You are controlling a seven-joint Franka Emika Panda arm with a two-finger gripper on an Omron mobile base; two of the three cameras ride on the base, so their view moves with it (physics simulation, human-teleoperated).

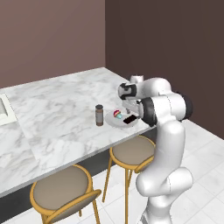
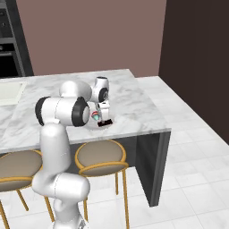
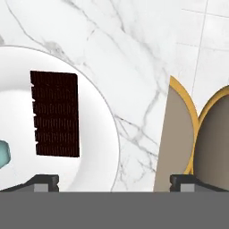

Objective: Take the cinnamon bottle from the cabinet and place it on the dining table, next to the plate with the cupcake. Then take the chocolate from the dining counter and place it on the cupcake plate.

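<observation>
End effector (image 3: 114, 183) was spread wide, nothing between the tips; only the two dark fingertips (image 3: 44, 182) poked in at the bottom of the hand view, the rest cut off. In the left base view it was partly masked by the arm, in the right one seen side-on, so no jaw state readable there.

Chocolate (image 3: 55, 113) lay flat on the plate (image 3: 96, 147), clear of the fingertips. Plate was cropped at the left and bottom of the hand view. A teal sliver at the left edge was probably the cupcake (image 1: 117, 114) wrapper, too cropped to confirm. In the left base view the cupcake sat on the plate beside the chocolate, pink-red top visible.

Cinnamon bottle (image 1: 99, 115) stood upright on the tabletop (image 1: 57, 113), just beside the plate, on its left in that view; not touching as far as I could tell. In the right base view the arm hid it.

Two stools (image 1: 131, 151) were tucked under the tabletop edge.
</observation>
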